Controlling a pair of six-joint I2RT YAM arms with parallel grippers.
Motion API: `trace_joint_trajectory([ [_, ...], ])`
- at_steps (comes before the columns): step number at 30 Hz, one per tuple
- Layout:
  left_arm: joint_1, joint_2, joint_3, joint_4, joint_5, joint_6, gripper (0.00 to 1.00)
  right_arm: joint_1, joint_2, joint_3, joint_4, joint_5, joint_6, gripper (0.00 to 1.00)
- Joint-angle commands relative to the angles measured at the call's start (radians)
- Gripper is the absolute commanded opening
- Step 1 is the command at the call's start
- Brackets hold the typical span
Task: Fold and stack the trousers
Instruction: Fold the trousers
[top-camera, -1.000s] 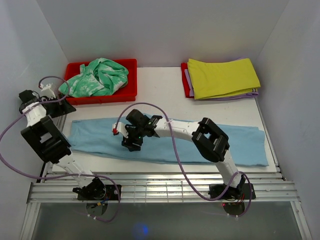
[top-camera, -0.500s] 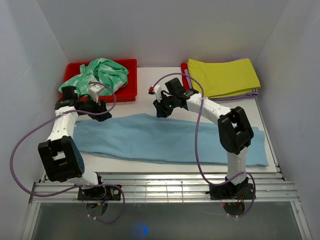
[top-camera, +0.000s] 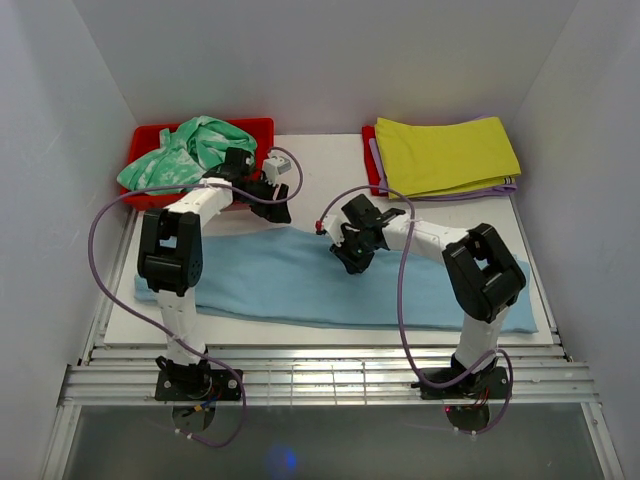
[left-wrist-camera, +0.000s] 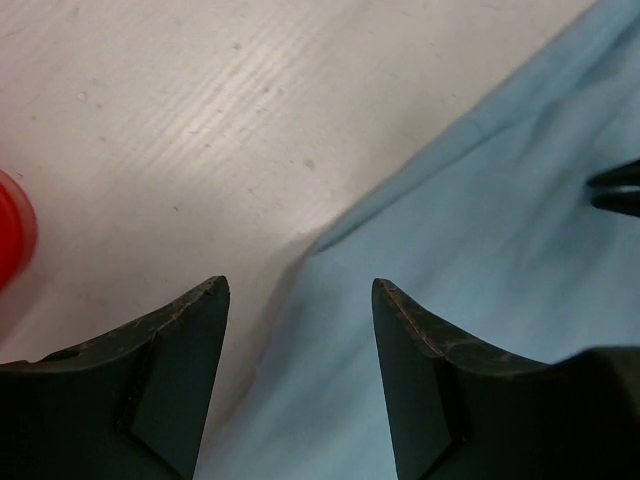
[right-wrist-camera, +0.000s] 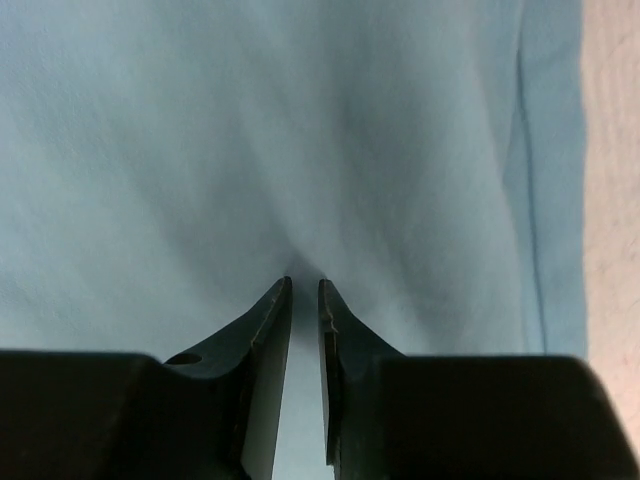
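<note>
The trousers (top-camera: 290, 285) are lying flat and stretched out along the near half of the table (top-camera: 320, 165), reaching almost from its left side to its right side. The left gripper (left-wrist-camera: 300, 290) is hanging a little left of the table's middle, jaws wide and holding nothing, over the far edge of the cloth. The right gripper (right-wrist-camera: 305, 285) is standing at the table's middle, jaws narrow, holding nothing, its fingertips against the top of the trousers. A red tray (top-camera: 150, 132) with a green garment (top-camera: 195, 150) is sitting at the table's far left corner, and a yellow cloth (top-camera: 445, 155) at its far right corner.
</note>
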Motion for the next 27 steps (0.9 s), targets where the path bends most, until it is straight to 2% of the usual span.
trace_joint_trajectory([
  [1, 0.004, 0.061, 0.080, 0.038, -0.032, -0.126, 0.70, 0.001, -0.089, -0.071, -0.006, 0.046, -0.050, 0.23],
  [5, -0.019, 0.129, 0.109, 0.023, -0.020, -0.129, 0.66, 0.001, -0.169, -0.093, -0.055, -0.006, -0.107, 0.30],
  [9, -0.030, 0.156, 0.108, 0.013, 0.015, -0.132, 0.59, 0.015, -0.231, -0.096, -0.200, -0.146, -0.178, 0.50],
  [11, -0.030, 0.159, 0.108, 0.012, 0.022, -0.141, 0.56, 0.046, -0.243, -0.093, -0.264, -0.198, -0.213, 0.50],
  [14, -0.030, 0.162, 0.105, 0.010, 0.031, -0.144, 0.55, 0.081, -0.252, -0.108, -0.314, -0.259, -0.241, 0.50],
  [17, -0.030, 0.167, 0.106, 0.012, 0.040, -0.159, 0.61, 0.142, -0.258, -0.140, -0.329, -0.278, -0.230, 0.51],
  [27, -0.030, 0.187, 0.126, 0.012, 0.065, -0.179, 0.63, 0.228, -0.243, -0.222, -0.187, -0.089, -0.149, 0.48],
])
